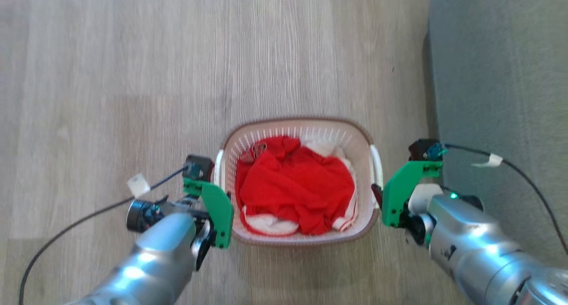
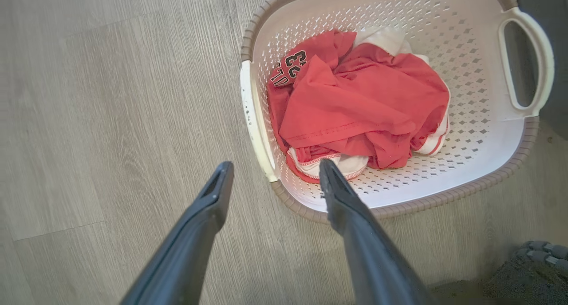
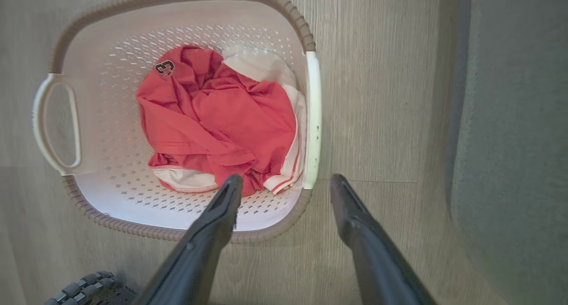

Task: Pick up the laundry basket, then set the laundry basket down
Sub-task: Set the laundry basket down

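The laundry basket (image 1: 296,120), cream-white with a brown rim, stands on the wooden floor, with red and white clothes (image 1: 293,185) bunched inside. In the left wrist view my left gripper (image 2: 274,166) is open above the near end of the basket's left handle (image 2: 253,114); one finger is over the floor, the other over the basket's inside. My right gripper (image 3: 285,180) is open the same way above the near end of the right handle (image 3: 313,118). Neither holds anything. Whether the fingers touch the rim I cannot tell.
A grey carpet or upholstered surface (image 1: 497,74) borders the floor close to the basket's right side. Black cables (image 1: 523,176) trail from both wrists. A dark ridged object (image 2: 532,260) lies on the floor near me.
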You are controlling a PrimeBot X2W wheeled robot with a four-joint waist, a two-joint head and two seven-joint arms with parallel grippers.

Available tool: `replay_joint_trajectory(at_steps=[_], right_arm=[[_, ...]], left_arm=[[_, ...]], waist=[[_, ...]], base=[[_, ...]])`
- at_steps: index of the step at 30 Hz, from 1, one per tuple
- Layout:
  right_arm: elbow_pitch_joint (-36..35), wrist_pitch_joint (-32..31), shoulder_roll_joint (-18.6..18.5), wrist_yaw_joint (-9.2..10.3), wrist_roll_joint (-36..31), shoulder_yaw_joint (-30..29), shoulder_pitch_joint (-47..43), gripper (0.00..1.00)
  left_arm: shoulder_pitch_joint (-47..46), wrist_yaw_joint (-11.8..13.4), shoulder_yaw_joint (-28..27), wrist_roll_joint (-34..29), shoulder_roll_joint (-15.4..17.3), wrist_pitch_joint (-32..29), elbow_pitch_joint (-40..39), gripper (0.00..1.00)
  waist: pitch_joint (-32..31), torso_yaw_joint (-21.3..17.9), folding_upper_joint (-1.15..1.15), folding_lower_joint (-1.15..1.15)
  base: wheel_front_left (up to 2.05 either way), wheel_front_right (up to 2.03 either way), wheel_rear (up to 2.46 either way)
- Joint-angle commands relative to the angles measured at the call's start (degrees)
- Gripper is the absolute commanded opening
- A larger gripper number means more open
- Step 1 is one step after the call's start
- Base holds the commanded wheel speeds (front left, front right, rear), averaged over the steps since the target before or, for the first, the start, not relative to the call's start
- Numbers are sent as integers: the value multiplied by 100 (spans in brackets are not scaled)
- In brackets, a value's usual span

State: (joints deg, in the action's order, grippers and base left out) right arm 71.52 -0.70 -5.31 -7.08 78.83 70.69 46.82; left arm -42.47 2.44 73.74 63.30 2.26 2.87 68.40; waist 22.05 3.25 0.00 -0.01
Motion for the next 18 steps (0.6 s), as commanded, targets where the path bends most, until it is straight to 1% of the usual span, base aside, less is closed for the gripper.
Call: replay_joint_trajectory(at_steps=[1,7,12,14,15,18], right_arm=[[-93,148,91,-41,37,-17,-231,100],[-255,632,62,-41,178,-186,-378,100],[-655,1227,-25,-41,243,-337,-438,100],[-847,1419,-97,-41,222,-415,-434,100],[-847,1419,-97,-41,222,-415,-434,100],[-1204,1561,-287,-41,27,-772,-340,100]], left_arm=[[18,-34,-48,58,62,187,36,100],[138,-34,-111,118,62,739,122,100],[138,17,-232,143,62,1105,156,100],[116,97,-317,126,62,1176,172,100],[116,97,-317,126,62,1176,172,100],[-98,361,-840,-123,193,1208,-293,100]], waist=[[-545,-13,0,1],[-1110,-24,0,1],[-1465,-21,0,1],[-1576,-17,0,1],[-1576,-17,0,1],[-1742,0,0,1]], base=[[0,0,0],[0,0,0],[0,0,0],[0,0,0],[0,0,0],[0,0,0]])
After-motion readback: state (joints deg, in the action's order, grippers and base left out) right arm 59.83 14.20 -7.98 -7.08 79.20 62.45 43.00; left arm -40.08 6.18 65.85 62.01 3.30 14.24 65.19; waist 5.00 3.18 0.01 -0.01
